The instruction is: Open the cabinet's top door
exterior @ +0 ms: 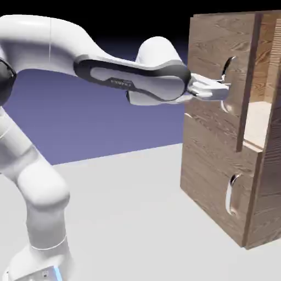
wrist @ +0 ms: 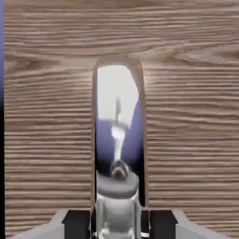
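My gripper [exterior: 224,88] is squeezed shut on the long silver handle [exterior: 230,82] of the top door [exterior: 219,71], because that bar is the only part I can pull. The cabinet [exterior: 219,181] stands in front of my arm, and the top door already hangs open a bit, showing the pale shelf [exterior: 258,123] inside. In the hand view the handle [wrist: 117,140] sits right between my fingertips [wrist: 77,219], so I think it will not slip.
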